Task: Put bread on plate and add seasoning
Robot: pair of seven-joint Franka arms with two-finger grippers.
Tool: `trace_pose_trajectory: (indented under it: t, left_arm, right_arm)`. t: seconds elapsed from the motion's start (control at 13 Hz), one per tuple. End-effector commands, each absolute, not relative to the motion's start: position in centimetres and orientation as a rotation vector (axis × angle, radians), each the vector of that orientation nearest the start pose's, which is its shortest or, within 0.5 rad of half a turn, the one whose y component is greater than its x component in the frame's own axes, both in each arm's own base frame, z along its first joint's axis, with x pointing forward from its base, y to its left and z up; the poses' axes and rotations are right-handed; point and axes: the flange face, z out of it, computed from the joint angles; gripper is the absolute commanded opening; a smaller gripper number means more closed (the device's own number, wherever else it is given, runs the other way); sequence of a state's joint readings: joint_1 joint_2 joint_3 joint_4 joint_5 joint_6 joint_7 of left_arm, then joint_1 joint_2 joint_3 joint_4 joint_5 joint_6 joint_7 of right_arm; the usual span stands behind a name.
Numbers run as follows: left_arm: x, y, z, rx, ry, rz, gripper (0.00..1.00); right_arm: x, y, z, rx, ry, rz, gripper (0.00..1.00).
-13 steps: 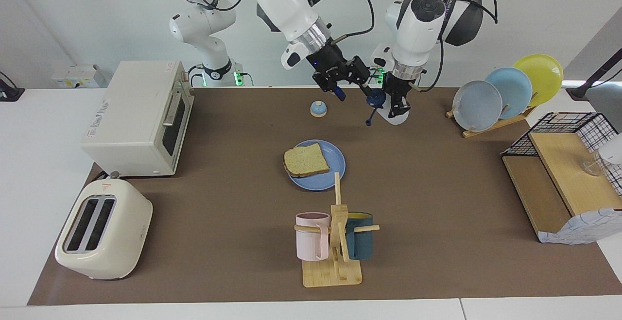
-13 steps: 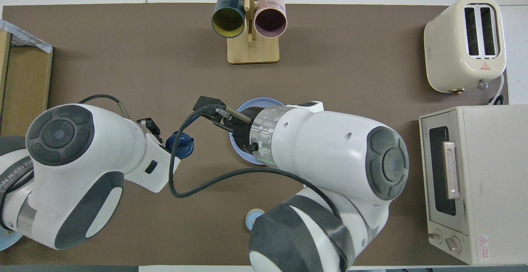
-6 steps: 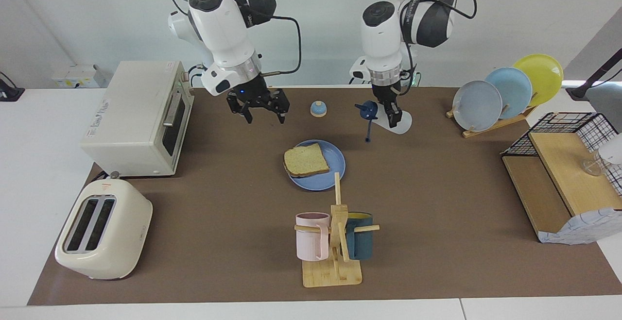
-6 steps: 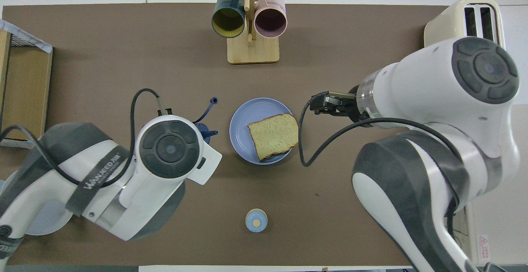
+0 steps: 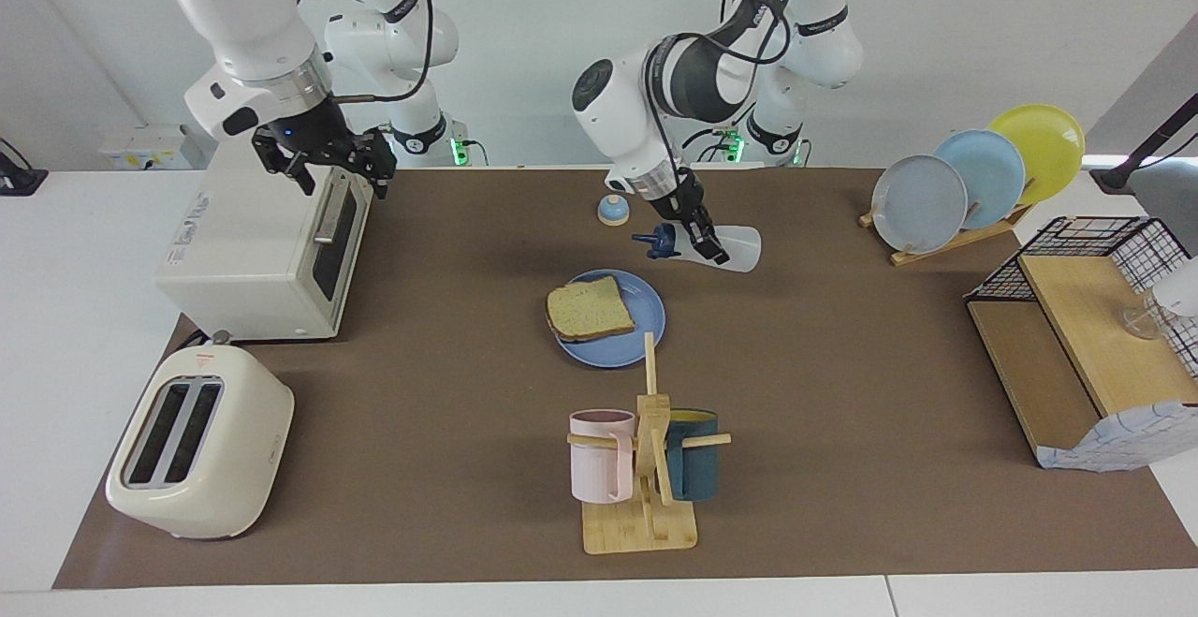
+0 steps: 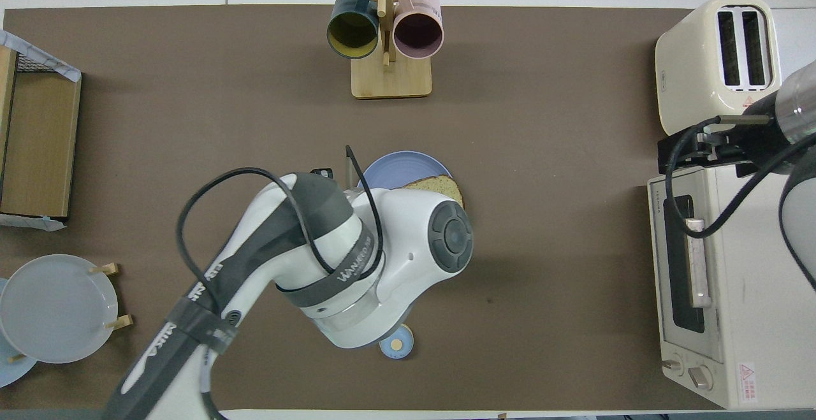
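Observation:
The bread (image 5: 590, 310) lies flat on the round blue plate (image 5: 649, 325) in the middle of the table. My left gripper (image 5: 702, 244) is shut on the seasoning (image 5: 739, 249), a whitish bottle tipped onto its side. Its dark blue cap (image 5: 661, 242) hangs well above the table by the plate's rim nearer the robots. In the overhead view the left arm hides the bottle and covers part of the plate (image 6: 398, 166) and the bread (image 6: 441, 185). My right gripper (image 5: 342, 177) hangs open and holds nothing over the oven's top front edge; it also shows as the right gripper (image 6: 685, 151) in the overhead view.
A white oven (image 5: 262, 233) and a cream toaster (image 5: 201, 439) stand at the right arm's end. A mug rack (image 5: 646, 467) stands farther from the robots than the plate, a small bell (image 5: 613, 211) nearer. Upright plates (image 5: 973, 177) and a wire shelf (image 5: 1086, 336) fill the left arm's end.
My right arm has swung away from the plate to the oven. My left arm has carried the bottle toward the plate and tipped it further onto its side.

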State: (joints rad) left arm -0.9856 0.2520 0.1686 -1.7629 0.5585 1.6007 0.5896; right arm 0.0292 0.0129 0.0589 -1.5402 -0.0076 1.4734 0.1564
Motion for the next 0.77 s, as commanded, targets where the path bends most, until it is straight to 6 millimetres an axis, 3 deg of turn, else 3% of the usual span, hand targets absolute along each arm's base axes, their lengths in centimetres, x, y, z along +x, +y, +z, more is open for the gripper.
trace_pose_trajectory:
  t: [0.0, 0.15, 0.31, 0.39, 0.46, 0.54, 0.69]
  left_arm:
    - [44.3, -44.3, 38.7, -1.669, 1.608, 0.524, 0.0]
    - [43.5, -45.2, 39.1, -1.597, 1.583, 0.505, 0.0]
    - [43.9, -45.0, 39.3, -1.526, 1.532, 0.498, 0.0]
    - [44.2, -45.0, 38.6, -1.495, 1.513, 0.508, 0.0]
    - [44.0, -45.6, 35.1, -1.4, 1.458, 0.579, 0.0]
    - [44.2, -47.7, 32.7, -1.35, 1.399, 0.604, 0.0]
    - [44.9, -48.0, 32.8, -1.281, 1.316, 0.596, 0.0]
  right_arm:
    - [56.4, 3.5, 62.1, -3.17, 0.089, 0.091, 1.0]
    - [56.3, 3.3, 61.5, -3.173, 0.036, 0.091, 1.0]
    - [56.2, 2.5, 61.4, -3.175, -0.008, 0.116, 1.0]
    - [55.4, 2.4, 61.2, -3.17, -0.009, 0.196, 1.0]
    - [54.7, 2.3, 61.6, -3.17, -0.034, 0.219, 1.0]
    - [54.9, 2.4, 61.8, -3.176, -0.056, 0.203, 1.0]
    - [55.0, 1.9, 62.1, -3.179, -0.085, 0.175, 1.0]
